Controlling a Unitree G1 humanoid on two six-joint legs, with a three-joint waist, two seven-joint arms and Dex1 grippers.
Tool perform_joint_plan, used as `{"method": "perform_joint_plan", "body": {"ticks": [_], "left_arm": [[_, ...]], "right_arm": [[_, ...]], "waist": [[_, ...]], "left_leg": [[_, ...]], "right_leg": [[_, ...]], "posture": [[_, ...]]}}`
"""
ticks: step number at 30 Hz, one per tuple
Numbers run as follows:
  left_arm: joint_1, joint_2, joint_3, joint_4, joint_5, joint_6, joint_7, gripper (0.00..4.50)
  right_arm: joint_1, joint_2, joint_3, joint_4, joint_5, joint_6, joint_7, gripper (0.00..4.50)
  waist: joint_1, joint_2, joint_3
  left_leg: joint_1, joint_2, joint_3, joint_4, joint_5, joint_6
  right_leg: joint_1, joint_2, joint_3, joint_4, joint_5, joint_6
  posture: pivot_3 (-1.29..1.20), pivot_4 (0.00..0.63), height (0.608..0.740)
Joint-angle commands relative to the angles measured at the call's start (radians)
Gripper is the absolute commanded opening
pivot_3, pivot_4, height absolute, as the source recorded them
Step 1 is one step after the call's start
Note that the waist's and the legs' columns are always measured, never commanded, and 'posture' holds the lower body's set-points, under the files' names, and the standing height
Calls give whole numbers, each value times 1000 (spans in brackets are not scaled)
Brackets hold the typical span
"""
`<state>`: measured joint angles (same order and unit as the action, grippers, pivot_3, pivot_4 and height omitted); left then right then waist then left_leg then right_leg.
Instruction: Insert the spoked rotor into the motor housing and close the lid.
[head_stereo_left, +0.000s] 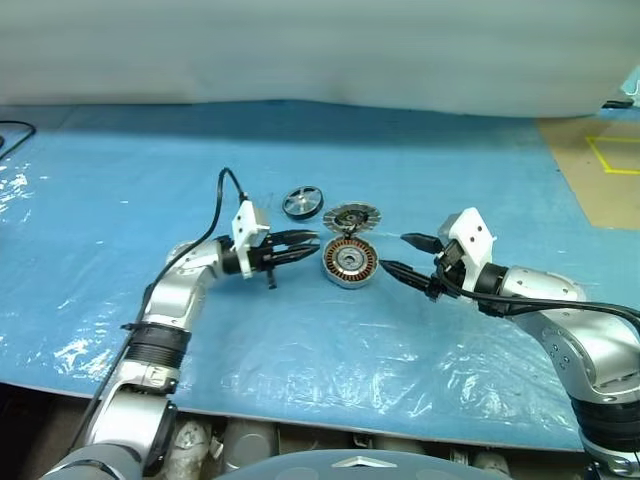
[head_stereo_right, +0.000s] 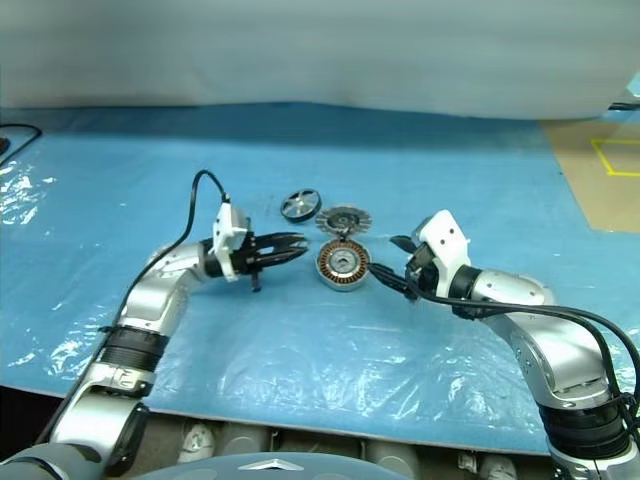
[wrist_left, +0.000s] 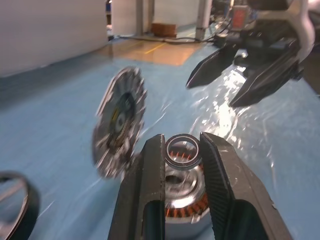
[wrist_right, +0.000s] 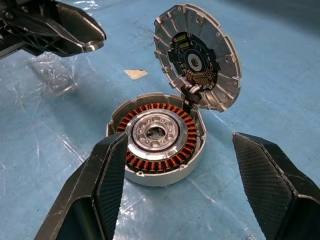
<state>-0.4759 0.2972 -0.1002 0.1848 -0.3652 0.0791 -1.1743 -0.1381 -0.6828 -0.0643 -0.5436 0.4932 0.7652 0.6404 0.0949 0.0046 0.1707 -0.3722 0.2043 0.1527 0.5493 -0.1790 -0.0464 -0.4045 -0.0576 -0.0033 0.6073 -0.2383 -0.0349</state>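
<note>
The motor housing (head_stereo_left: 349, 262) sits on the blue sheet, its copper windings ringing a grey hub (wrist_right: 155, 134). Its ribbed lid (head_stereo_left: 352, 218) stands open on the hinge at the far rim, dark inner side showing (wrist_right: 196, 60). The small dark spoked rotor (head_stereo_left: 302, 202) lies flat on the sheet, behind and left of the housing, touched by nothing. My left gripper (head_stereo_left: 308, 246) hovers level just left of the housing, pointing at it, fingers (wrist_left: 150, 185) narrowly apart and holding a small ring. On the housing's right, my right gripper (head_stereo_left: 396, 254) is wide open, its fingers (wrist_right: 107, 170) both short of the housing without touching it.
Crinkled blue plastic sheet (head_stereo_left: 300, 350) covers the table, whose front edge (head_stereo_left: 330, 412) runs just below the arms. A white wall (head_stereo_left: 300, 50) closes the back. At the right lies brown floor with yellow tape (head_stereo_left: 610, 150). A tan scrap (wrist_right: 136, 74) lies near the lid.
</note>
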Motion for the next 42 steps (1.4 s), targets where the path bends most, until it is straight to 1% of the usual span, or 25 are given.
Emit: {"method": "perform_joint_plan", "body": {"ticks": [1, 4, 7, 13, 25, 32, 36, 42], "left_arm": [[-35, -21, -33, 13, 21, -30, 2, 656], [-73, -40, -76, 81, 70, -51, 4, 656], [-84, -33, -124, 137, 127, -97, -16, 656], [-130, -60, -145, 252, 221, -172, 69, 656], [-181, -81, -161, 317, 275, -200, 87, 656], [-213, -105, -179, 300, 305, -139, 128, 656], [-230, -95, -203, 309, 335, -137, 116, 656], [-227, -72, -227, 275, 356, -105, 93, 656]], "right_arm": [[-7, -2, -9, -25, -1, -14, -7, 3456], [1, -8, -25, -30, 1, -7, -12, 3456], [20, -18, -40, -50, 8, 0, -15, 3456], [53, -19, -74, -72, 14, 10, -36, 3456], [71, -15, -80, -78, 10, 10, -60, 3456], [76, -15, -81, -81, 12, 12, -66, 3456], [69, -19, -80, -74, 12, 10, -65, 3456], [72, -20, -82, -77, 11, 11, -67, 3456]], "waist": [[-1, 0, 0], [1, 0, 0], [1, 0, 0], [2, 0, 0], [3, 0, 0], [4, 0, 0], [2, 0, 0], [3, 0, 0]], "left_leg": [[0, -1, 0, 0, 0, 0], [0, -1, 0, 0, 0, 0], [0, -1, 0, 1, 0, 0], [0, -1, -1, 2, 0, 0], [0, -1, -1, 5, 0, 0], [-1, -1, -2, 6, 0, 0], [-1, -1, -2, 7, 0, 0], [-1, -1, -2, 8, 0, 0]], "right_leg": [[0, 1, 0, 0, 1, 1], [0, 2, 0, 0, 2, 3], [0, 2, 0, 0, 2, 4], [0, 2, 0, 1, 3, 4], [1, 1, 0, 2, 3, 4], [1, 1, 0, 3, 3, 4], [2, 1, 0, 4, 3, 4], [2, 1, 0, 4, 3, 4]], "posture": [[0, 150, 740], [0, 150, 740], [0, 150, 740], [0, 150, 740], [0, 150, 740], [0, 150, 740], [0, 150, 740], [0, 150, 740]]}}
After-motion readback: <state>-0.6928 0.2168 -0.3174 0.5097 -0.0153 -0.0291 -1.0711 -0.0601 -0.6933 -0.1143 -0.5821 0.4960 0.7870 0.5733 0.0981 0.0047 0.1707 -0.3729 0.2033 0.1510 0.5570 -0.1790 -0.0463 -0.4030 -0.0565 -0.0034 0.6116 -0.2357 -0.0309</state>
